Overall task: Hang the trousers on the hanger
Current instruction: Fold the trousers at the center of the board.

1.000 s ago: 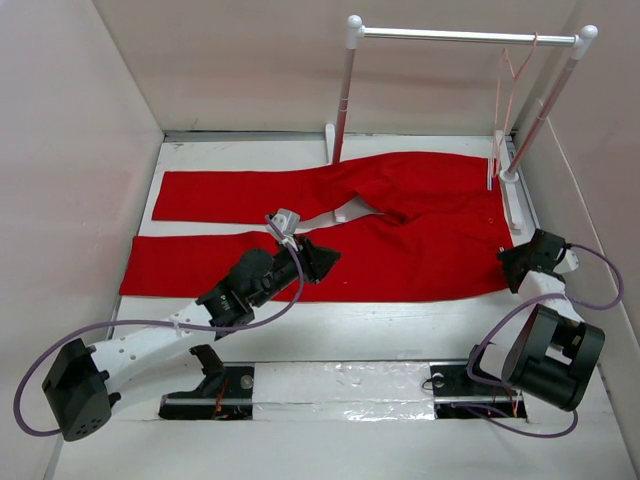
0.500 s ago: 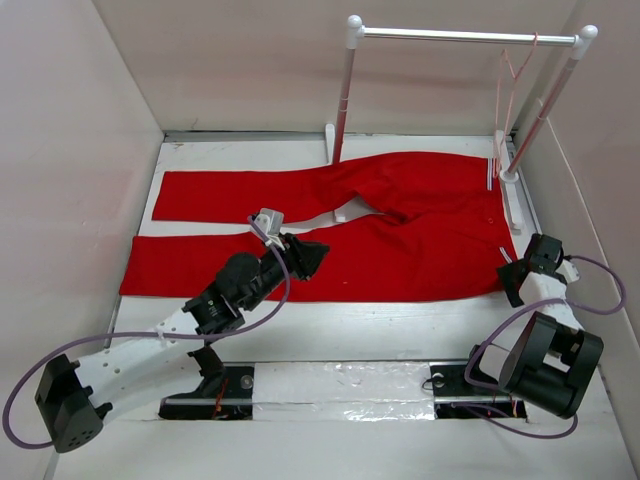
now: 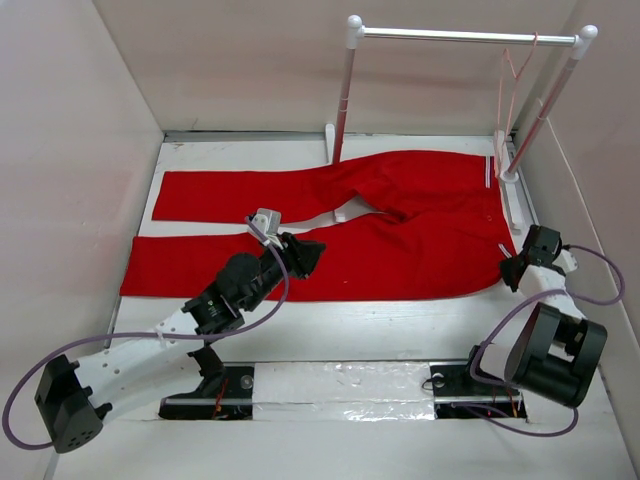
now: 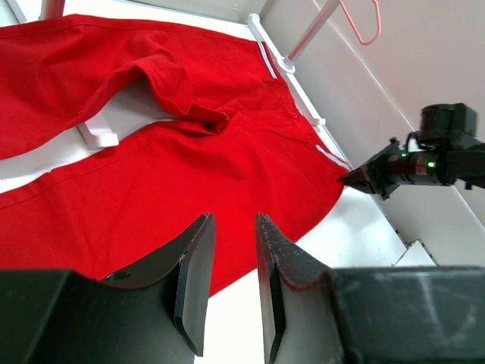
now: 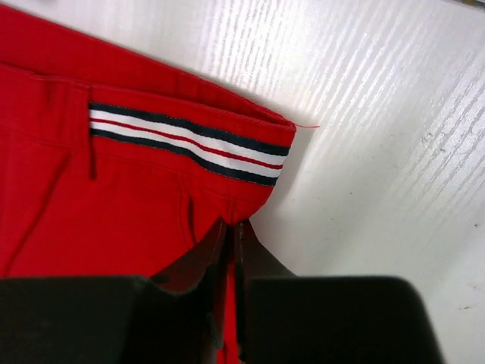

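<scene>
Top external view: bright red trousers (image 3: 400, 235) lie flat on a white bench (image 3: 400, 325). The waist is toward the right and both legs stretch out to the left, one nearer the back wall and one nearer the arms. A white-posted rack (image 3: 460, 36) with a silver bar stands at the back of the bench, and one of its white feet shows in the gap between the legs. A thin pale pink hanger (image 3: 512, 75) hangs by its hook from the right end of the bar, above the waist end and apart from the cloth.

The left gripper (image 3: 308, 256) reaches out over the near leg, close to the crotch. In the left wrist view its jaws stand a narrow way apart with nothing between them, and red cloth shows beyond the gap. The tips do not touch the cloth.

The right gripper (image 3: 512, 270) sits at the near right corner of the waist. In the right wrist view its jaws are almost together, pinching a sliver of the red edge. The pinch is just below a striped trim (image 5: 189, 144) of white, dark and red lines on the waistband. Bare bench lies to the right of the cloth there. The left wrist view shows this gripper's pointed tip meeting the waist corner.
</scene>
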Robot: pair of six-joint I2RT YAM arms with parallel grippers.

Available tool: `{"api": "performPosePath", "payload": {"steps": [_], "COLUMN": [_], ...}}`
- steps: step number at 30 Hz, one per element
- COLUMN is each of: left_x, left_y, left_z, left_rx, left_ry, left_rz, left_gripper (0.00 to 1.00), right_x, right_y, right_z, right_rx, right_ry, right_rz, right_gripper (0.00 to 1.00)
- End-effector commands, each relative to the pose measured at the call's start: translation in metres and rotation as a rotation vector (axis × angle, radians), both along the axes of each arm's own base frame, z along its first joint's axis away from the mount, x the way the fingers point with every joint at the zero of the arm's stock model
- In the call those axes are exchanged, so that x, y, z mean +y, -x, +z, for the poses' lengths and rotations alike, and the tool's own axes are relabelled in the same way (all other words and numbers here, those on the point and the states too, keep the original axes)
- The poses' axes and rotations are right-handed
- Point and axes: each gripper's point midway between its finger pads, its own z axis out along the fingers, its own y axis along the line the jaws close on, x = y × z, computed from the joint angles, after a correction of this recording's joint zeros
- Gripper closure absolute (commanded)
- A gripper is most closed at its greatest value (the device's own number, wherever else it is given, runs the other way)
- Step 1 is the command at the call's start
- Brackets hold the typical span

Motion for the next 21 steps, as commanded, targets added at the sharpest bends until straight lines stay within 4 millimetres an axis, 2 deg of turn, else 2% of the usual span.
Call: {"api": "performPosePath", "payload": {"steps": [1, 3, 5, 7, 8, 11, 16, 19, 21], "left_x": [0.003, 0.002, 0.002, 0.004, 0.004, 0.006, 0.018, 0.029, 0.049], "left_y": [-0.005, -0.005, -0.006, -0.008, -0.009, -0.015, -0.03, -0.041, -0.052], "left_z": [-0.002, -0.003, -0.004, -0.007, -0.007, -0.011, -0.025, -0.044, -0.063], "left_rx": [-0.015, -0.013, -0.011, -0.004, -0.002, 0.01, 0.045, 0.096, 0.149], "left_ry": [-0.004, -0.004, -0.007, -0.018, -0.018, -0.031, -0.064, -0.1, -0.145], "left_rz": [0.024, 0.023, 0.029, 0.044, 0.049, 0.073, 0.149, 0.218, 0.307], "left_gripper": [0.75, 0.75, 0.75, 0.75, 0.75, 0.75, 0.75, 0.75, 0.74], "right_x": [-0.015, -0.017, -0.024, -0.025, -0.028, -0.031, -0.031, -0.025, -0.018], "right_y": [-0.018, -0.013, -0.009, -0.001, 0.004, 0.023, 0.061, 0.07, 0.063], "right_z": [0.041, 0.057, 0.088, 0.105, 0.123, 0.138, 0.179, 0.189, 0.185], "right_rx": [-0.157, -0.162, -0.222, -0.228, -0.263, -0.244, -0.272, -0.307, -0.334], "right_ry": [0.109, 0.158, 0.235, 0.285, 0.329, 0.39, 0.53, 0.569, 0.544], "right_rz": [-0.032, -0.03, -0.048, -0.039, -0.056, -0.07, -0.083, -0.052, -0.003], "right_gripper": [0.96, 1.0, 1.0, 1.0, 1.0, 1.0, 1.0, 1.0, 1.0]}}
